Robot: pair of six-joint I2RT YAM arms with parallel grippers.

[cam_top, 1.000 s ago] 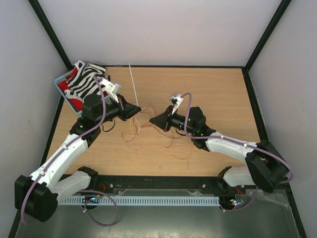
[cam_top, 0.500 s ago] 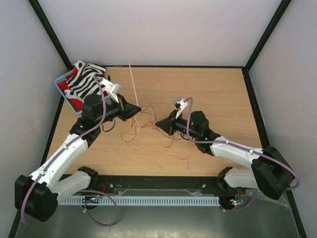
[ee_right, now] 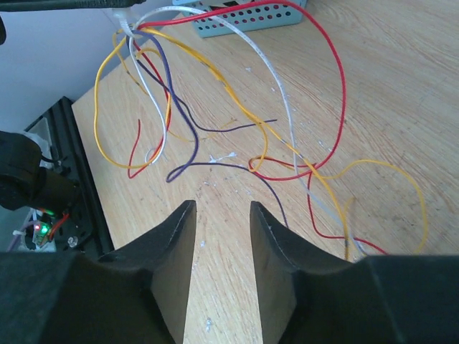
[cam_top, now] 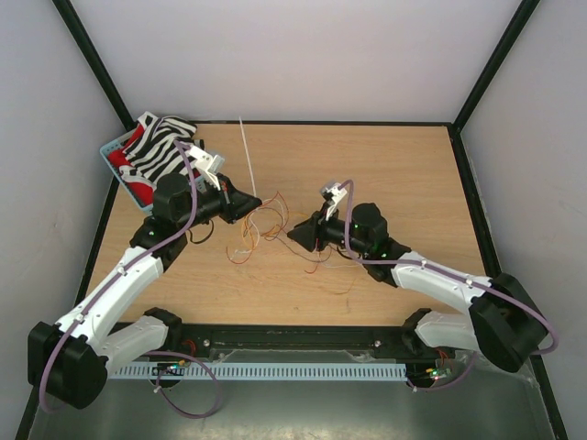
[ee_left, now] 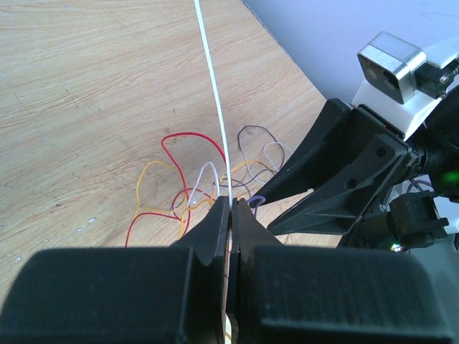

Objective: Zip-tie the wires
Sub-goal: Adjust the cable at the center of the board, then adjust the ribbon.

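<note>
The left gripper (ee_left: pixel 231 204) pinches the zip tie (ee_left: pixel 215 93), the wires (ee_right: pixel 247 127) hang by its tip onto the table (ee_left: pixel 86 86), and I think the open, empty right gripper (ee_right: pixel 221 208) must gather them next.

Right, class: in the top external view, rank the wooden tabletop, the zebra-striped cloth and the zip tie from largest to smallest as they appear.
1. wooden tabletop, by far the largest.
2. zebra-striped cloth.
3. zip tie, which runs about as long as the cloth but is hair-thin, so it covers the least area.
</note>
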